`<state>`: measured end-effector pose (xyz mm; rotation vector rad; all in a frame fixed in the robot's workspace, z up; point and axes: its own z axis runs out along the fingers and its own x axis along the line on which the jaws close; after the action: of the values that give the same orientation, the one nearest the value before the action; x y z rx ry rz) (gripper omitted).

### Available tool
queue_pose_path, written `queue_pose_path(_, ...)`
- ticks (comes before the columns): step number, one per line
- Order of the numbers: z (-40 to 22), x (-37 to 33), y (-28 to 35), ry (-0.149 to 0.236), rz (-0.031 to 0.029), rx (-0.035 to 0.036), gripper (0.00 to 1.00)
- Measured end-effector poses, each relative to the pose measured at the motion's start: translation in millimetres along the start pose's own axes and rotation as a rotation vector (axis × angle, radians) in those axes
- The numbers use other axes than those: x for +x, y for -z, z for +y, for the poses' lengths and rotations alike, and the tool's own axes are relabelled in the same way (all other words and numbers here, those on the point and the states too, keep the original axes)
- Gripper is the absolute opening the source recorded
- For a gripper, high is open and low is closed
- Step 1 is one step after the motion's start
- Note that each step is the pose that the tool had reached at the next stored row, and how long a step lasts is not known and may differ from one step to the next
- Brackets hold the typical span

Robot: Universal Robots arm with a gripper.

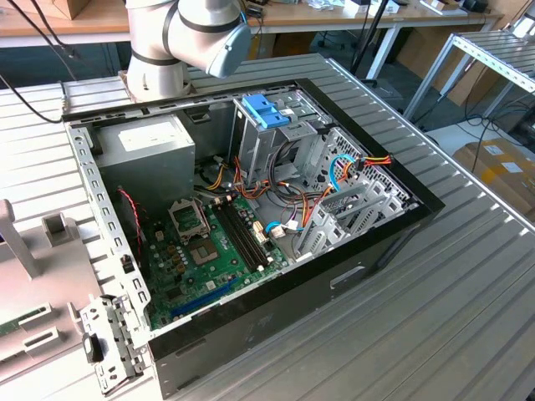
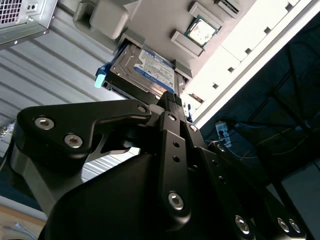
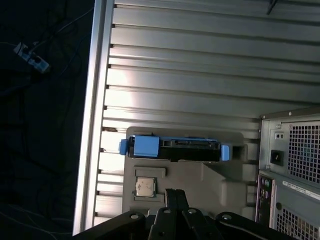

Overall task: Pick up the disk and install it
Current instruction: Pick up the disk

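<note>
Disk (image 3: pixel 175 148): edge-up in a slot of the grey holder (image 3: pixel 220 182) on the bench (image 3: pixel 200 75), lower part sunk from sight. Hand (image 3: pixel 175 192): fingertips together, empty, near disk, not touching. Computer case (image 3: pixel 292 165): cut off at picture edge.

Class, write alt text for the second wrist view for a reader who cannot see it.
The disk sits in a grey holder on the slatted metal table, its white-and-blue label showing, just beyond the black gripper in the foreground. A processor chip sits in a neighbouring recess.
</note>
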<state>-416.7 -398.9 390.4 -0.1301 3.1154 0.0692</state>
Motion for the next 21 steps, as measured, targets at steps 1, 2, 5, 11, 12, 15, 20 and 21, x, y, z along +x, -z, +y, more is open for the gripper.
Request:
queue_pose_path(1, 0.0, 0.0, 0.0, 0.010, 0.0004, -0.0003, 0.11)
queue_pose_path(2, 0.0, 0.0, 0.0, 0.024, 0.0010, -0.0006, 0.11)
queue_pose_path(5, 0.0, 0.0, 0.0, 0.046, 0.0019, -0.0012, 0.11)
queue_pose_path(11, 0.0, 0.0, 0.0, 0.102, 0.0044, -0.0025, 0.11)
queue_pose_path(12, 0.0, 0.0, 0.0, 0.114, 0.0049, -0.0028, 0.11)
queue_pose_path(15, 0.0, 0.0, 0.0, 0.132, 0.0057, -0.0032, 0.11)
queue_pose_path(20, 0.0, 0.0, 0.0, 0.174, 0.0075, -0.0043, 0.11)
queue_pose_path(21, 0.0, 0.0, 0.0, 0.179, 0.0077, -0.0044, 0.11)
